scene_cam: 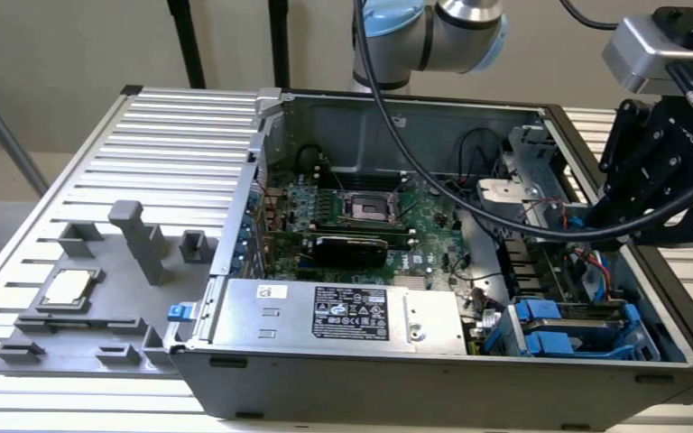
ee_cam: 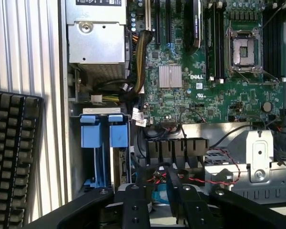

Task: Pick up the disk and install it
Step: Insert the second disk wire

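So the black gripper [scene_cam: 635, 212] hangs over the open grey computer case [scene_cam: 443, 379], its jaws part open. The blue-framed silver disk [scene_cam: 569, 329] already sits in the case's front corner bay. Install looks basically done; judging here, seating wants checking.

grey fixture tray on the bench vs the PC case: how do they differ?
The grey fixture tray is low, flat moulded plastic with posts; the PC case is a deep metal box lying with its side open. The tray carries a small square silver chip; the case holds a motherboard, power supply and blue drive carriers. Both sit on the ribbed bench.
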Robot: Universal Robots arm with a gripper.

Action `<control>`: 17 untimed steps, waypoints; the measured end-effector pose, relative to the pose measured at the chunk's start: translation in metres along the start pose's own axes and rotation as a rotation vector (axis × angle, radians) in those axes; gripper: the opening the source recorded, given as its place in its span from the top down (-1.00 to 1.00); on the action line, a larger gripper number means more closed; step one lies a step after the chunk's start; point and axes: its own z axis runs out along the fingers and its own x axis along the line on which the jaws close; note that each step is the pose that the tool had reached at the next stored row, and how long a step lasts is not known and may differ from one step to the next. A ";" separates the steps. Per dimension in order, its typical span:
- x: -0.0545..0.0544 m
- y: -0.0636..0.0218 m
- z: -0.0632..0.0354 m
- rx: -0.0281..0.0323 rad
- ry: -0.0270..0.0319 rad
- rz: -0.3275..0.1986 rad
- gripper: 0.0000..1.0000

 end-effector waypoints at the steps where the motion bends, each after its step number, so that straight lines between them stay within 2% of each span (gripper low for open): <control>1: -0.001 -0.0002 0.0006 0.0000 0.0006 0.000 0.34; 7: -0.009 -0.0017 0.0045 0.0003 0.0053 0.000 0.34; 12: -0.009 -0.0049 0.0059 0.0008 0.0138 0.001 0.34; 17: -0.009 -0.0080 0.0075 0.0002 0.0180 0.001 0.34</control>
